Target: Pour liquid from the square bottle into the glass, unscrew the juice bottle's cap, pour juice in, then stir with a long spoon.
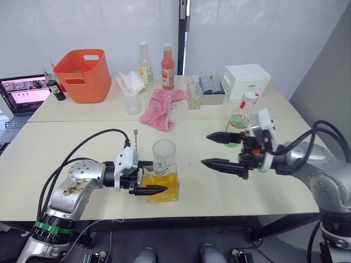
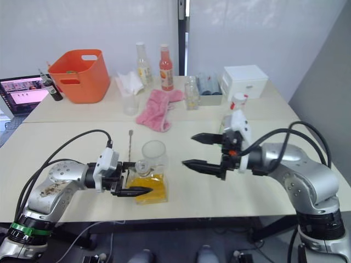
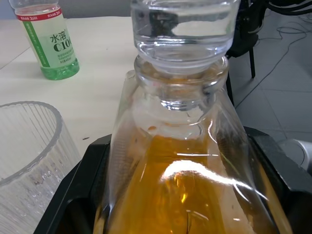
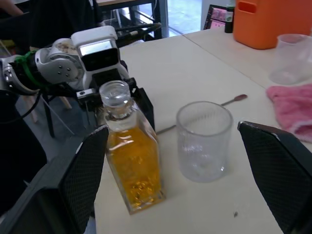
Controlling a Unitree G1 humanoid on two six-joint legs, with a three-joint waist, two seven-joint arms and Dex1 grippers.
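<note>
Square bottle (image 1: 162, 185) stands at the bench's near edge, close to the glass (image 1: 164, 153) — left end effector (image 1: 143, 176) straddles it, fingers apparently closed on its flat sides. Heavy-looking, slick glass, stopper loose-seated; hold low on the body. Right end effector (image 1: 219, 149) hangs spread wide, empty.

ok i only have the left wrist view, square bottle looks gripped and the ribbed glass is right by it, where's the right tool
observer: the right tool hangs open above the table, off the right side of the glass and apart from it.
operator: and the long spoon, can't find it
observer: the long spoon lies flat on the table, just behind the glass and a little to its left.
operator: is the cap on the juice bottle, my view cuts off its top
observer: yes, the white cap sits on the juice bottle, which stands upright just beyond the right tool.
</note>
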